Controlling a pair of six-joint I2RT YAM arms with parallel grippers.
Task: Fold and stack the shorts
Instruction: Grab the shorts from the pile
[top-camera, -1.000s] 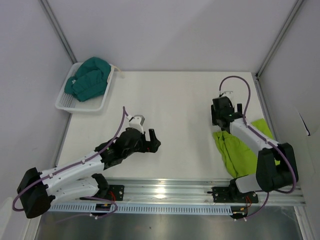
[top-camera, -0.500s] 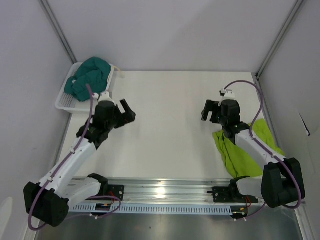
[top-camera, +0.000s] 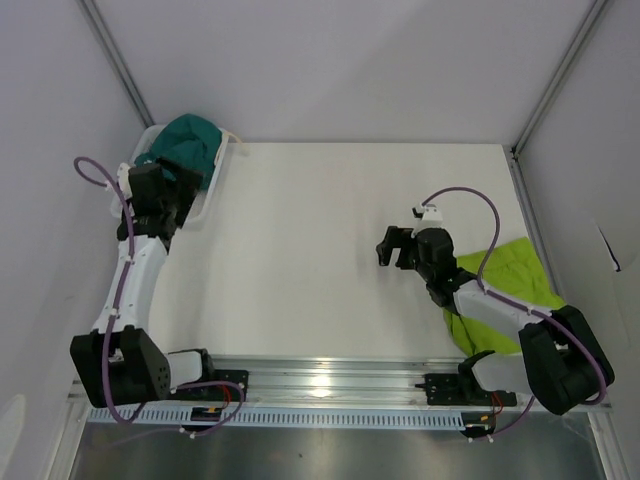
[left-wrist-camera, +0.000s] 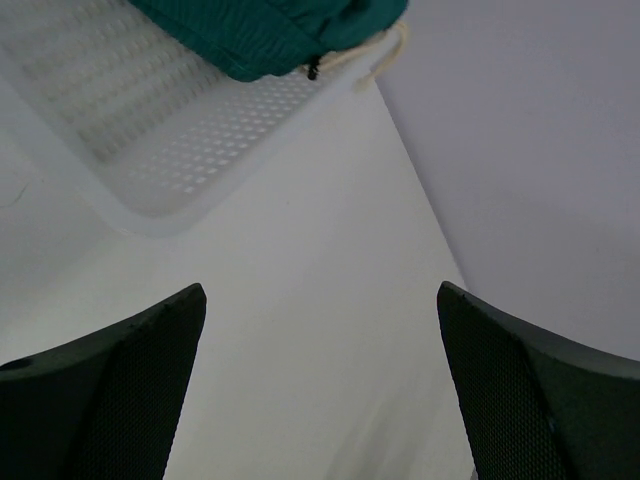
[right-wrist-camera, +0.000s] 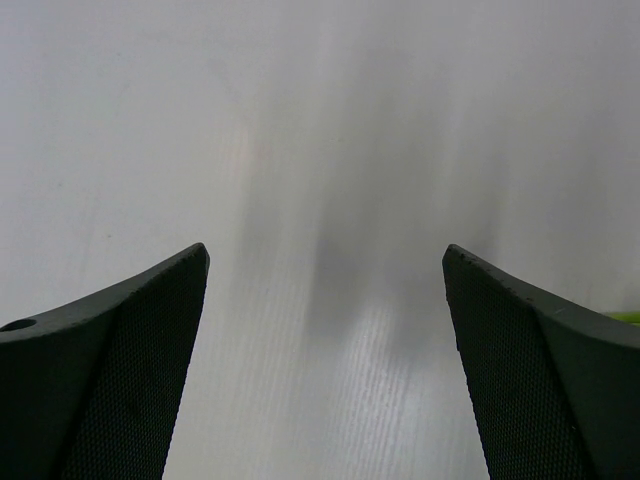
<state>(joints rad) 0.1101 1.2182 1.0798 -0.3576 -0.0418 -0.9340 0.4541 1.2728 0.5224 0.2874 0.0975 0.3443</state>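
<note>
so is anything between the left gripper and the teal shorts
Only the near wall of the basket: the teal shorts lie in it, beyond the open left gripper. Nothing else visible blocks them.

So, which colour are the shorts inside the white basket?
The shorts are dark teal; the left wrist view shows them best.

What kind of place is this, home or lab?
Probably a lab robot cell: a white table boxed in by plain pale wall panels, a silver metal rail along its near edge, and staged laundry, dark teal fabric shorts in a white plastic mesh basket.
</note>
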